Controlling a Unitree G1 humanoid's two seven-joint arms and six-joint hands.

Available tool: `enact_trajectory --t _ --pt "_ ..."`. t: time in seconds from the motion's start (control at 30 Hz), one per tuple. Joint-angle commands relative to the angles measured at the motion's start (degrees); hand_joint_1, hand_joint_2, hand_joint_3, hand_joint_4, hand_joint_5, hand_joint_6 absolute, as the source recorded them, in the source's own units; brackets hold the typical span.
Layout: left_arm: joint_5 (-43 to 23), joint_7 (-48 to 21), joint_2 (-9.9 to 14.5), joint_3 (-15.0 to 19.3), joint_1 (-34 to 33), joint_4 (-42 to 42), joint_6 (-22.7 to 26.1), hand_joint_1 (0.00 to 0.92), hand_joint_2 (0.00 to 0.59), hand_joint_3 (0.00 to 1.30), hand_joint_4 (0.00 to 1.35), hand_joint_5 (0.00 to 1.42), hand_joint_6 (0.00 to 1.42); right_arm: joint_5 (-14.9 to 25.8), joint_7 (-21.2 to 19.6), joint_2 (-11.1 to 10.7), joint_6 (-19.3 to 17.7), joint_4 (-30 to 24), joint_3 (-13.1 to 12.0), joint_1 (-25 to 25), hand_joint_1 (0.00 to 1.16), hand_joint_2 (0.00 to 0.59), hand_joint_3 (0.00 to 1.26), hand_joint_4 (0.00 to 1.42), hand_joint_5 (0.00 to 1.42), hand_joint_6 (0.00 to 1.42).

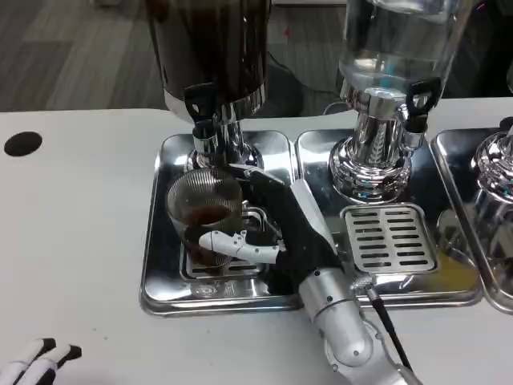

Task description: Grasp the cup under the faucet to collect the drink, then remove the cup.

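1. Head view: our right hand (276,228) wraps the ribbed glass cup (204,212), which stands upright on the steel tray (156,265) under the dark dispenser's faucet (204,120), at 9 o'clock from our palm.
2. Our left hand (36,361) rests far off at 7 o'clock; whether it holds anything, we cannot tell.

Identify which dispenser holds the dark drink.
The left dispenser, above the cup held by the right hand; the middle dispenser is clear.
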Motion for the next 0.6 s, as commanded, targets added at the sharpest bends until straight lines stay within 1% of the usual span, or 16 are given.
enact_trajectory --t 0.03,0.17,0.4,0.47,0.6 --pt "-0.8 -0.9 0.3 0.7 0.7 -0.7 -0.1 0.046 0.061 0.25 0.14 0.23 0.53 -0.4 -1.0 0.7 -0.9 -1.4 0.5 1.3 0.77 0.053 0.36 0.37 0.30 0.18" --pt "-1.1 -1.0 0.4 1.0 0.7 -0.8 -0.2 0.047 0.067 0.25 0.14 0.23 0.53 -0.7 -1.3 0.6 -0.8 -1.8 0.7 1.7 0.79 0.065 0.37 0.38 0.30 0.18" --pt "-0.8 -0.9 0.1 0.8 1.0 -0.9 -0.4 0.049 0.071 0.26 0.14 0.23 0.53 -0.8 -1.1 0.1 -0.4 -2.5 1.2 2.2 0.79 0.064 0.37 0.37 0.30 0.16" --pt "-0.7 -0.9 0.1 0.7 1.1 -1.0 -0.5 0.049 0.071 0.26 0.14 0.23 0.53 -0.8 -1.1 0.1 -0.4 -2.6 1.3 2.3 0.81 0.064 0.37 0.37 0.30 0.16" --pt "-0.8 -1.0 0.1 0.7 1.2 -1.1 -0.6 0.050 0.072 0.27 0.15 0.23 0.53 -0.9 -1.4 0.1 -0.7 -2.6 1.5 2.7 0.82 0.067 0.38 0.38 0.32 0.19"
